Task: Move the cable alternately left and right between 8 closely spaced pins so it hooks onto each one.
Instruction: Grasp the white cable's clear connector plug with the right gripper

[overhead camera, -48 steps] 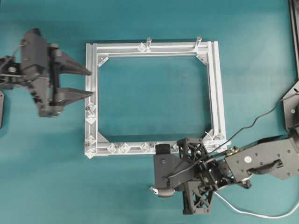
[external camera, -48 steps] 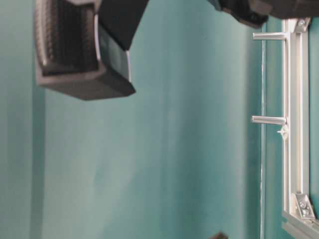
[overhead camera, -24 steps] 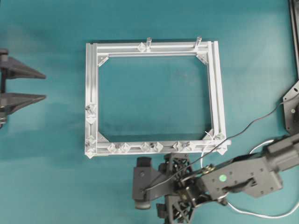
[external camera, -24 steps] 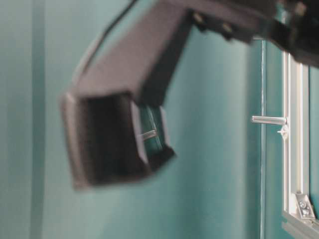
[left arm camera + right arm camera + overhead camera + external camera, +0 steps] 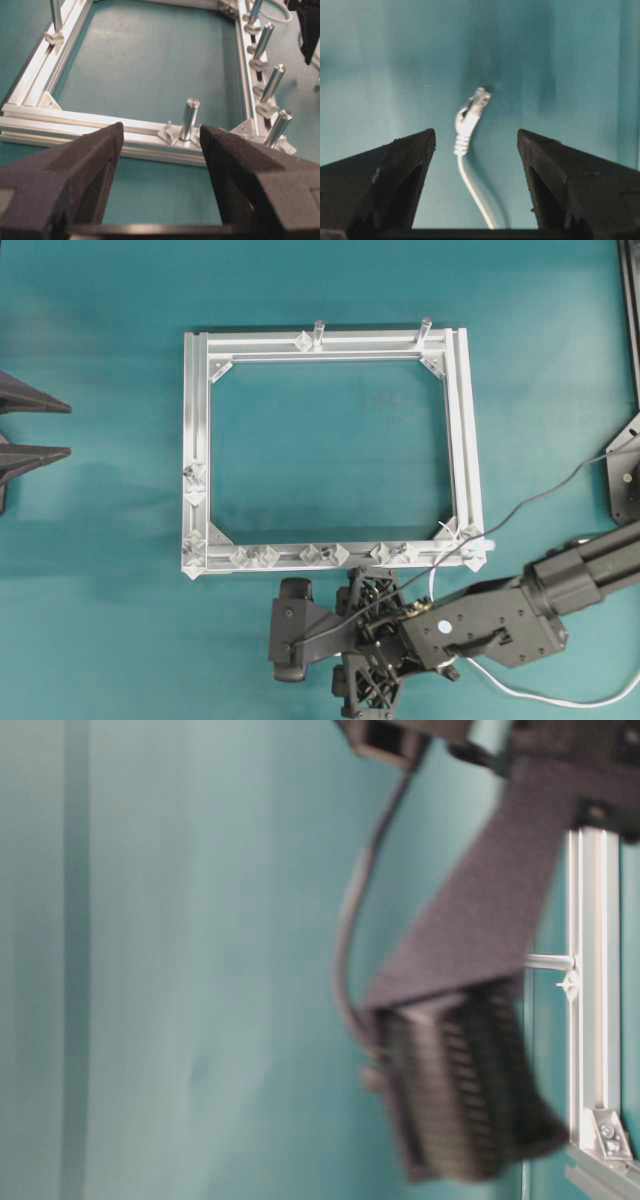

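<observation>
Two grippers stand released, and neither holds anything. In the overhead view the left gripper shows only as two dark fingertips at the far left edge, well apart from the silver frame; its own wrist view shows the jaws wide with the frame's near rail and upright posts beyond them. The right gripper sits at the lower middle of the overhead view, just below the frame's bottom rail, its jaws spread.

In the right wrist view the cable lies on the teal table between the open fingers, its pale plug pointing toward the upper middle of the frame and touching neither finger. Overhead, the cable runs from the lower right corner of the picture toward the frame's lower right corner.

Along the bottom rail the pins sit in a row, and I cannot tell whether the cable hooks any of them. Judging by this, threading is at its start or at a re-grip: the next move calls for the right gripper to descend and close on the cable just behind the plug, then carry it to the nearest pin.
</observation>
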Robot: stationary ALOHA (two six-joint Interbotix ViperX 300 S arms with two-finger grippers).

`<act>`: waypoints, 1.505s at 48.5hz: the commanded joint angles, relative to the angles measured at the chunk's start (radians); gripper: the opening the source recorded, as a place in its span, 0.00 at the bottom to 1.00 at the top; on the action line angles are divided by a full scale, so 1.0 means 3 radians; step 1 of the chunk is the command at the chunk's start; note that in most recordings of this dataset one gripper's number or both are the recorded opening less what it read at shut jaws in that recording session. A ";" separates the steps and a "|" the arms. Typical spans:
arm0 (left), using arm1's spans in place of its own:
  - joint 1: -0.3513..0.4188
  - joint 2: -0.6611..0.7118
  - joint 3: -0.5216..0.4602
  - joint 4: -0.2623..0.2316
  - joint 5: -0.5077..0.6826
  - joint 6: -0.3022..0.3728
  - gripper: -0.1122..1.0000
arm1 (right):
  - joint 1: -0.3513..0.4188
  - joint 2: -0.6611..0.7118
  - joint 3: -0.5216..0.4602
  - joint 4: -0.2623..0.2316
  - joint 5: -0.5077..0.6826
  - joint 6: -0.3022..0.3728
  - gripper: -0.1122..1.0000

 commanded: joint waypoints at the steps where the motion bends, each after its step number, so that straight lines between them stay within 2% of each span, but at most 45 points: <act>1: -0.0005 0.0123 -0.0031 0.0000 -0.0072 -0.0020 0.69 | -0.0005 -0.0026 -0.0077 0.0005 -0.0026 0.0005 0.75; 32: -0.0010 0.0138 -0.0015 0.0000 -0.0097 -0.0026 0.69 | -0.0005 0.0082 -0.0087 0.0010 -0.0082 0.0005 0.72; 35: -0.0010 0.0138 -0.0005 0.0000 -0.0112 -0.0026 0.69 | -0.0005 0.0082 -0.0097 0.0010 -0.0082 0.0005 0.64; 42: -0.0005 0.0138 -0.0005 0.0000 -0.0118 -0.0020 0.69 | 0.0005 0.0077 -0.0123 0.0010 -0.0082 0.0005 0.29; 44: -0.0005 0.0138 -0.0005 0.0005 -0.0118 -0.0020 0.69 | 0.0020 0.0082 -0.0123 0.0010 -0.0082 0.0005 0.23; 60: 0.0036 0.0138 -0.0005 0.0000 -0.0118 -0.0020 0.69 | 0.0041 0.0077 -0.0153 0.0010 -0.0082 0.0005 0.23; 73: 0.0092 0.0138 -0.0005 0.0000 -0.0118 -0.0020 0.69 | 0.0061 0.0066 -0.0271 0.0010 0.0215 0.0015 0.23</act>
